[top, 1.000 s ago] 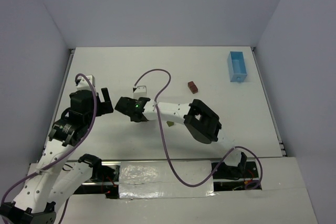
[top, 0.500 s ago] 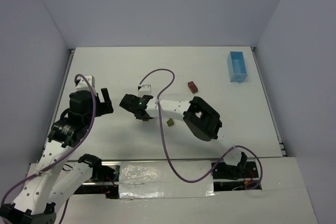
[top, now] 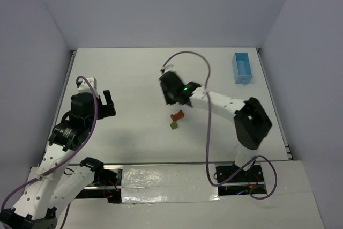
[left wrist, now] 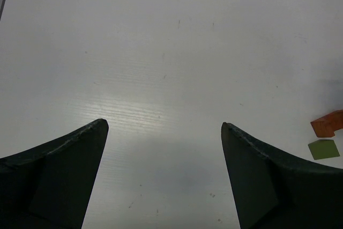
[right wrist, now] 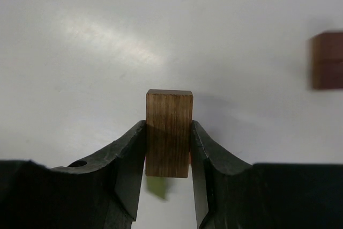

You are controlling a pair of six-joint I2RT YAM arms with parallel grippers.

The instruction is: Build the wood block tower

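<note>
The right hand point(right wrist: 168, 126) has swung rightward across the desk point(top: 123, 68), pinching a tan block point(right wrist: 169, 112) above the orange block point(top: 177, 115) and olive block point(top: 174, 125). The left hand point(left wrist: 165, 127) stays spread, unmoved.

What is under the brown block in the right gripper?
An olive green block and an orange block on the table; the brown block and fingers hide most of both in the wrist view.
</note>
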